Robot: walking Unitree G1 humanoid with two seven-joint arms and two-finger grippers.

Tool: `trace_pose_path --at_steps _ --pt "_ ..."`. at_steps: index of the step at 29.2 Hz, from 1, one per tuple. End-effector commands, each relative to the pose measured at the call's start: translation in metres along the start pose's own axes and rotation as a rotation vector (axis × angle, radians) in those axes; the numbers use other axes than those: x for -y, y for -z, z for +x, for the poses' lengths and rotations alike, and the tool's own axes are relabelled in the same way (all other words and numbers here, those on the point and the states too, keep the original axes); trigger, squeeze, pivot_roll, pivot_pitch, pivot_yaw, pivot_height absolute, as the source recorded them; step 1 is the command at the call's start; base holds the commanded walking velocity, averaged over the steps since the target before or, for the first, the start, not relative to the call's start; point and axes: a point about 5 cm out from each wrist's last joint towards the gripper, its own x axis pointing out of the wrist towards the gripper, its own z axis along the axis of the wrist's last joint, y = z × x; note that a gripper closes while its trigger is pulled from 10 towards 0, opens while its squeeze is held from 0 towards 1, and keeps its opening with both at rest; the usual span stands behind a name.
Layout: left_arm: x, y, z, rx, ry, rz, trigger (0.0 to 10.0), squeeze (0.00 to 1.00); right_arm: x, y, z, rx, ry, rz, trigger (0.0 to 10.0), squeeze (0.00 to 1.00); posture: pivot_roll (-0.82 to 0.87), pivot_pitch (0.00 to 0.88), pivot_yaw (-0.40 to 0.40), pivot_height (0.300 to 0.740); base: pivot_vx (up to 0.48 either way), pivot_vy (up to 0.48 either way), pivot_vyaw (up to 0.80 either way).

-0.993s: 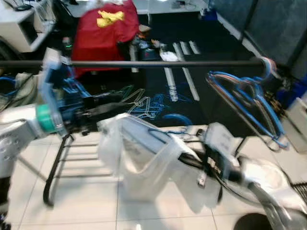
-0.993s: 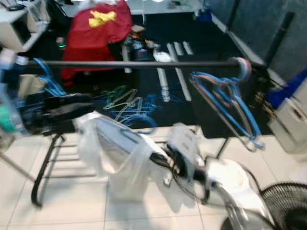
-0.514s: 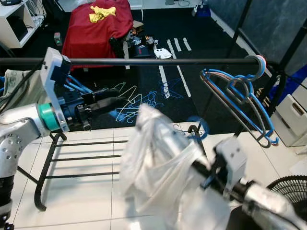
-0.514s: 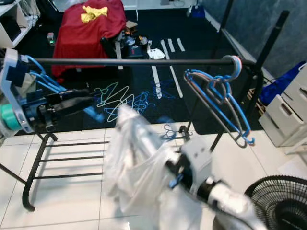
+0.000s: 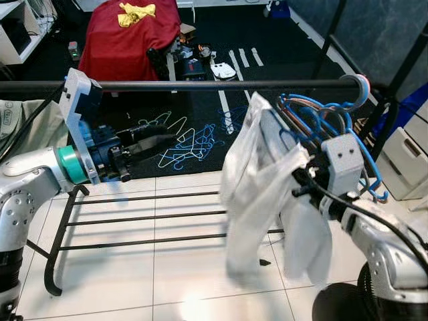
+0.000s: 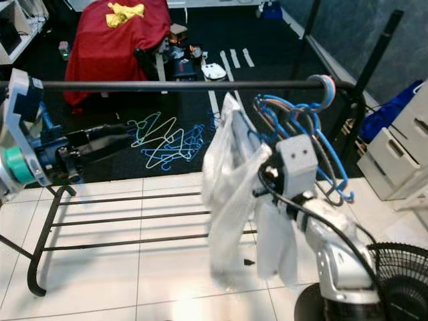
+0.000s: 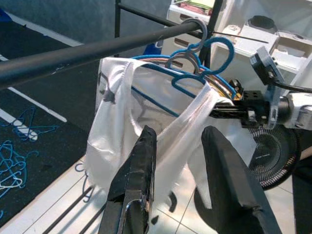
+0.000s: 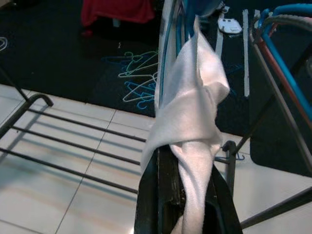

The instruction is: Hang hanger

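Carrying a white shirt (image 5: 267, 194) on its blue hanger (image 7: 181, 83) sideways just under the black rail (image 5: 200, 85), with the right hand (image 8: 183, 195) pressed together on a bunched fold of the cloth and the hanger shoulder. Hanging just under the rail, beside the cluster of blue hangers (image 5: 348, 134) already hooked near the rail's right end; hook itself not clearly seen over the rail, so probably not yet seated. Calling next, by the look of it, for raising the hook over the bar, lowering it on, then easing the grip off. Waiting at the left: the left hand (image 7: 180, 185), its fingers spread and holding nothing, pointing along under the rail toward the shirt. Draping thin, soft and limp, the shirt folding in loose creases. Showing as smooth, round metal tube, the rail; thin curved wire or plastic, the hangers. Lying scattered on the dark carpet (image 5: 281, 40) beyond the glossy tiled floor (image 5: 134, 267), more loose hangers (image 5: 180, 144); farther back, a red cloth (image 5: 127, 40).
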Motion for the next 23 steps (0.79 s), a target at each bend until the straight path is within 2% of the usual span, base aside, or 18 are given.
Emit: trace_pose_path --at_steps 1,2,3,4,7,9,11,12,13,15,17,18,20,23 --pt "0.005 0.003 0.0 -0.011 -0.004 0.015 10.0 0.0 0.003 -0.009 0.016 0.034 -0.01 0.008 0.0 0.0 -0.03 0.079 0.107 0.74 0.0 0.0 0.0" --pt "0.005 0.003 0.0 -0.011 -0.004 0.015 10.0 0.0 0.003 -0.009 0.016 0.034 -0.01 0.008 0.0 0.0 -0.03 0.079 0.107 0.74 0.0 0.0 0.0" --pt "0.008 0.004 0.0 -0.011 -0.008 0.017 10.0 0.0 0.004 -0.014 0.027 0.041 -0.018 0.004 0.0 0.0 -0.02 0.078 0.102 0.74 0.0 0.0 0.0" --pt "0.008 0.004 0.0 -0.011 -0.008 0.017 10.0 0.0 0.004 -0.014 0.027 0.041 -0.018 0.004 0.0 0.0 -0.02 0.078 0.102 0.74 0.0 0.0 0.0" --pt "0.016 0.016 -0.002 -0.04 -0.033 0.044 10.0 0.0 0.005 -0.023 0.046 0.041 -0.042 0.013 0.0 0.0 -0.01 0.08 0.087 0.74 0.0 0.0 0.0" --pt "0.019 0.023 -0.003 -0.046 -0.055 0.047 10.0 0.0 0.005 -0.024 0.051 0.04 -0.04 0.015 0.0 0.0 -0.01 0.083 0.083 0.74 0.0 0.0 0.0" --pt "0.019 0.037 -0.004 -0.037 -0.216 0.108 10.0 0.0 0.006 -0.029 0.06 0.042 -0.047 0.007 0.0 0.0 -0.01 0.087 0.067 0.74 0.0 0.0 0.0" --pt "0.019 0.037 -0.004 -0.037 -0.216 0.108 10.0 0.0 0.006 -0.029 0.06 0.042 -0.047 0.007 0.0 0.0 -0.01 0.087 0.067 0.74 0.0 0.0 0.0" --pt "0.018 0.042 -0.004 -0.031 -0.315 0.168 10.0 0.0 0.006 -0.03 0.063 0.04 -0.059 0.013 0.0 0.0 0.0 0.089 0.058 0.74 0.0 0.0 0.0" --pt "0.018 0.042 -0.004 -0.031 -0.315 0.168 10.0 0.0 0.006 -0.03 0.063 0.04 -0.059 0.013 0.0 0.0 0.0 0.089 0.058 0.74 0.0 0.0 0.0" --pt "0.024 0.049 -0.002 -0.035 -0.444 0.32 10.0 0.0 0.007 -0.027 0.068 0.022 -0.065 0.033 0.0 0.0 0.01 0.092 0.041 0.74 0.0 0.0 0.0" --pt "0.029 0.051 0.0 -0.029 -0.47 0.338 10.0 0.0 0.009 -0.025 0.069 0.015 -0.063 0.035 0.0 0.0 0.01 0.092 0.041 0.74 0.0 0.0 0.0" --pt "0.033 0.053 0.002 -0.024 -0.482 0.341 10.0 0.0 0.01 -0.024 0.071 0.013 -0.059 0.04 0.0 0.0 0.01 0.093 0.04 0.74 0.0 0.0 0.0" --pt "0.041 0.058 0.007 -0.016 -0.477 0.304 10.0 0.0 0.016 -0.025 0.076 0.017 -0.051 0.035 0.0 0.0 0.01 0.092 0.033 0.74 0.0 0.0 0.0"
